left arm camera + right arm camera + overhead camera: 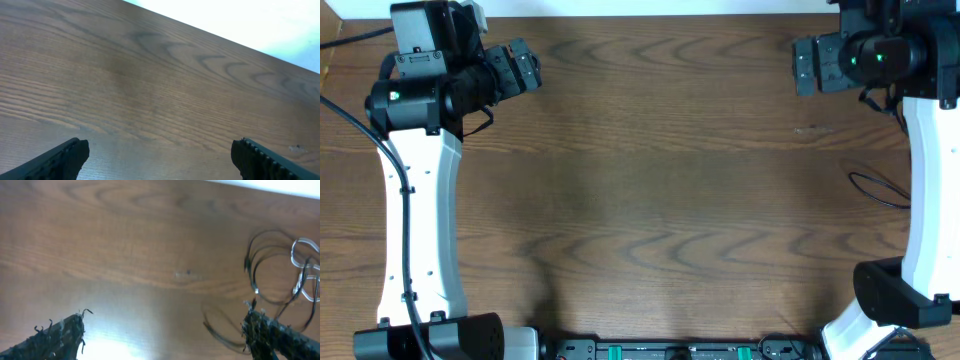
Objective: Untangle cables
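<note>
Toward the upper left of the overhead view, the left arm (420,200) rises from its base at the table's near edge, with a thick black cord (390,170) running along its white link. The left gripper (520,66) points toward the middle of the table (650,180). Its jaws stand wide apart and hold nothing. The left wrist view agrees: the two fingers (60,160) sit at the lower corners of the frame with only bare wood between them. The table is dark wood with a clear grain, and its far edge meets a white surface. Toward the upper right, the right gripper (805,65) faces the left gripper across the table, well apart from it. Its jaws are likewise spread wide and grip nothing. In the right wrist view its two dark, frayed-looking fingers sit at the lower corners. The cables (272,270) lie on the right side of the table. In the overhead view one thin black loop shows just beside the white link of the right arm (925,180), partly hidden by it. In the right wrist view several black loops overlap at the right of the frame, and a white cable (302,255) curls across them near the frame's edge. Whether the white cable threads through the black loops or only lies over them cannot be told. The lowest black loops reach the finger on that side; contact cannot be told.
</note>
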You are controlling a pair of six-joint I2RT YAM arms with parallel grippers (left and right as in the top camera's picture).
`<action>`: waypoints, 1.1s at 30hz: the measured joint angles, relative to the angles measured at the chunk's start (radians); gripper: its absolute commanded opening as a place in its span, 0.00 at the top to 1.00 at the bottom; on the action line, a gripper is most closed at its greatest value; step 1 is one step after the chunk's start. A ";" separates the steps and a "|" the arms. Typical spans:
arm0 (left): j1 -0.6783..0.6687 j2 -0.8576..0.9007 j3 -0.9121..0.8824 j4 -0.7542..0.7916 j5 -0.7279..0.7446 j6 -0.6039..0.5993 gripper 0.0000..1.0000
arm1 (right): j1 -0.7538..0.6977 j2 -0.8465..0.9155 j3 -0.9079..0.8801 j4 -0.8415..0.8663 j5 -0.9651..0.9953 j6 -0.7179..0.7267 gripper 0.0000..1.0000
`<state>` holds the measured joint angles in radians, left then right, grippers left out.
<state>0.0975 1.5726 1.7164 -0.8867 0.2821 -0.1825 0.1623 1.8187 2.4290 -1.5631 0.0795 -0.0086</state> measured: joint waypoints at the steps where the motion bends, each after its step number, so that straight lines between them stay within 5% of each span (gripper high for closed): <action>1: 0.000 0.000 0.000 0.000 0.000 0.000 0.04 | -0.001 -0.005 -0.006 0.015 0.000 0.000 0.01; 7: 0.000 0.000 0.000 0.000 0.000 0.000 0.04 | -0.002 -0.182 -0.256 0.269 0.004 0.000 0.01; 23: 0.000 0.000 0.000 -0.002 0.000 0.000 0.04 | -0.052 -0.951 -1.388 1.145 0.008 0.000 0.01; 33: 0.000 0.000 0.000 -0.002 0.000 0.000 0.04 | -0.056 -1.372 -1.932 1.501 0.008 0.000 0.01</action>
<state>0.0975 1.5726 1.7164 -0.8886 0.2817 -0.1825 0.1059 0.4465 0.4973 -0.0624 0.0872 -0.0086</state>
